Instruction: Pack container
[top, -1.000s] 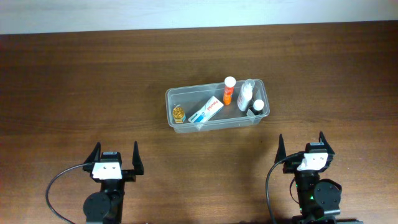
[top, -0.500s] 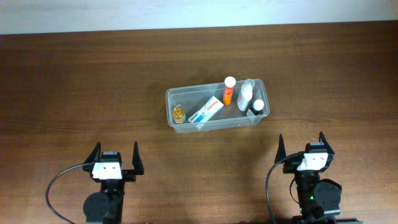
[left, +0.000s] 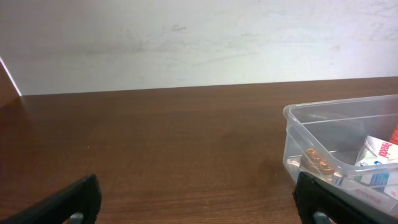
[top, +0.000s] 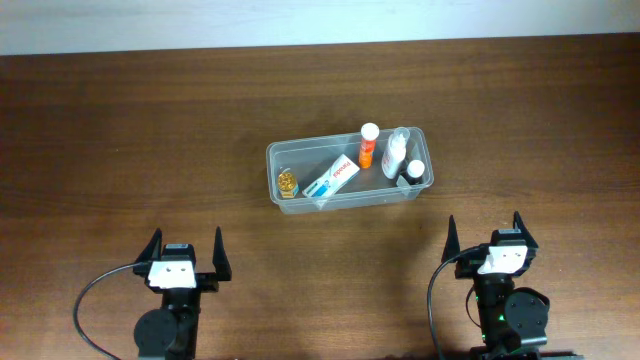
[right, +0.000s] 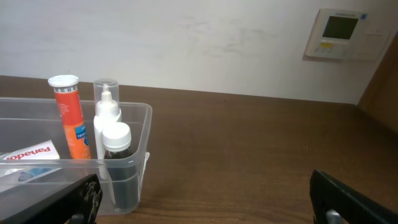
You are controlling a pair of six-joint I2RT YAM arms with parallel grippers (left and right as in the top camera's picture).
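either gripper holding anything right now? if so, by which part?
Nothing. Left gripper and right gripper are both open and empty, well short of the container.

A dark wooden surface spans the overhead view; a white wall rises behind its far edge. A pale panel with a small screen hangs on that wall.
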